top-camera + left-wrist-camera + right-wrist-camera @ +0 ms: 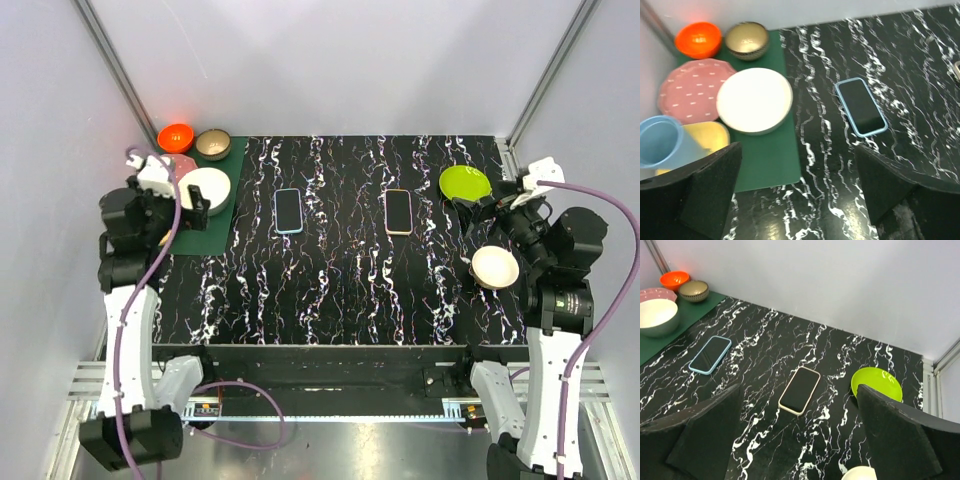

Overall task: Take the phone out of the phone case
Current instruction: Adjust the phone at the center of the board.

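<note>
Phones in their cases lie flat on the marbled table (340,290), with neither arm touching them.
The blue-cased phone (288,210) lies screen up nearer the left gripper (188,196), ahead and to the right of its fingers. The cream-cased phone (399,211) lies nearer the right gripper (800,435), almost straight ahead between its fingers. Both phones have their long axis running away from the arm bases. Each gripper's jaws are spread wide and hold nothing, well apart from either phone.

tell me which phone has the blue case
The left phone, beside the green mat; the other phone, near the lime plate, has a cream case.
</note>
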`<act>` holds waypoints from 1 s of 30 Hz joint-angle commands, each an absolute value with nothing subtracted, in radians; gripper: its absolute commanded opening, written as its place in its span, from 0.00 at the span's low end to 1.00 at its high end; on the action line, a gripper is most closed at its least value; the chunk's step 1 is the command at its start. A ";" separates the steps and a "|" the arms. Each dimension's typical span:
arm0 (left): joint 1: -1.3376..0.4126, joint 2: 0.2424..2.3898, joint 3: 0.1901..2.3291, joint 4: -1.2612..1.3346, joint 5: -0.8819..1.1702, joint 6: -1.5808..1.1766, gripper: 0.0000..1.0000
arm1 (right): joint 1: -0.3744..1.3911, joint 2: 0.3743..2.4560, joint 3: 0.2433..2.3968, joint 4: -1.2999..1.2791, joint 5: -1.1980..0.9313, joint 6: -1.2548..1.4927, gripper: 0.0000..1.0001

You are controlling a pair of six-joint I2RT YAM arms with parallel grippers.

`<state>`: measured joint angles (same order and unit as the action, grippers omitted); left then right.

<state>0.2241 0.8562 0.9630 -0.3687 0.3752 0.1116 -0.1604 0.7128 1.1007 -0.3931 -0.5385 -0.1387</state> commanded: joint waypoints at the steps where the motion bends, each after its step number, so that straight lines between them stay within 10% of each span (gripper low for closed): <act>1: 0.076 0.983 1.020 -0.354 0.266 0.112 0.99 | -0.155 0.727 1.063 -0.402 -0.532 -0.161 1.00; 30: -0.324 1.919 1.555 -0.489 0.023 -0.193 0.99 | -0.155 0.859 1.037 -0.400 -0.580 -0.143 1.00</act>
<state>-0.3038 1.8488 1.4731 -0.4458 0.0845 -0.1406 -0.1596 0.8516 1.0313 -0.4030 -0.5438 -0.1417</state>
